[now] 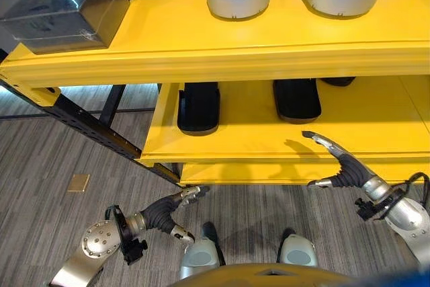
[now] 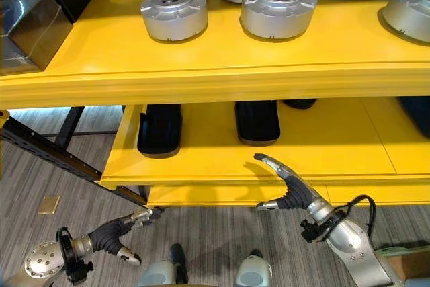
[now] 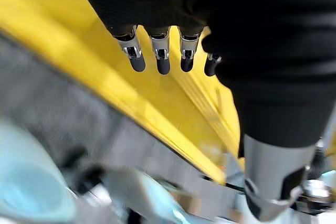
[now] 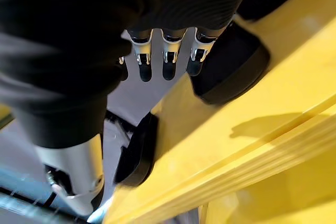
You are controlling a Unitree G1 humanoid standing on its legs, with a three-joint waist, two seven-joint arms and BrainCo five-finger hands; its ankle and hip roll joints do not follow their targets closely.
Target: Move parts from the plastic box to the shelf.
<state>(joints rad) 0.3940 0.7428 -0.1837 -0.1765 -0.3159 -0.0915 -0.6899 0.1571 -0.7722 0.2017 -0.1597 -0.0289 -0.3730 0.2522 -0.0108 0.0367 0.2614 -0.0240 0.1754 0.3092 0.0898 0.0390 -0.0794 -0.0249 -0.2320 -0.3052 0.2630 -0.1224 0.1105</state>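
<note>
Standing on the top board of the yellow shelf (image 1: 201,45), at its left end, is a clear plastic box (image 1: 67,11) with dark contents that cannot be made out, and no lettering can be read on it or on anything else here; to its right, on the same board, sit round silver metal parts (image 2: 175,13), each with a ring of holes in its raised hub, set near one another in a loose cluster that runs toward the right end. Below, on the lower yellow board, two black oblong pads (image 1: 199,107) lie side by side and apart, with the edge of a third dark piece further right, partly hidden under the top board. A dark metal frame rail (image 1: 87,126) slants down past the shelf's left corner, and a small tan square (image 1: 78,183) lies on the grey wood-grain floor (image 1: 54,159). The left hand (image 1: 164,214) hangs low over the floor just before the bottom board's front edge, fingers (image 3: 160,56) straight and relaxed, holding nothing. The right hand (image 2: 290,186) reaches over the front edge of the lower board, fingers (image 4: 168,59) extended and spread from the thumb, empty, near the right pad but not touching it
</note>
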